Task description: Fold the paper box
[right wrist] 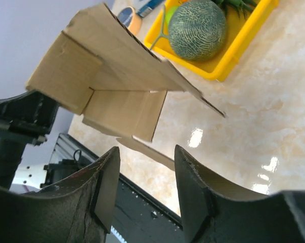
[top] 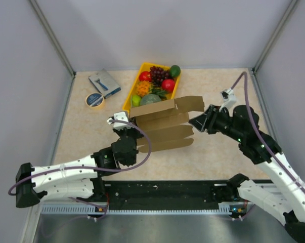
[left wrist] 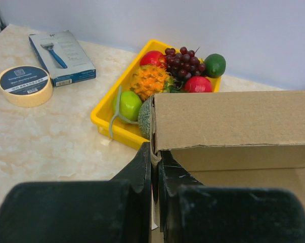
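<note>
Marble-look table (left wrist: pixel 56 136) bears yellow tray (left wrist: pixel 117 131), tape roll (left wrist: pixel 26 86), blue-grey box (left wrist: pixel 62 55).

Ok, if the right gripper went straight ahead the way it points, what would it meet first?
Most likely the paper box: the right gripper, jaws open, points at its open end, whose flaps sit just ahead of it. Which flap comes first is hard to tell; depth is unclear.

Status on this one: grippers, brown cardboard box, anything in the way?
Left gripper shut on left edge of brown thin-cardboard paper box. Right gripper open, empty, at its right end. Yellow plastic fruit tray close behind box.
</note>
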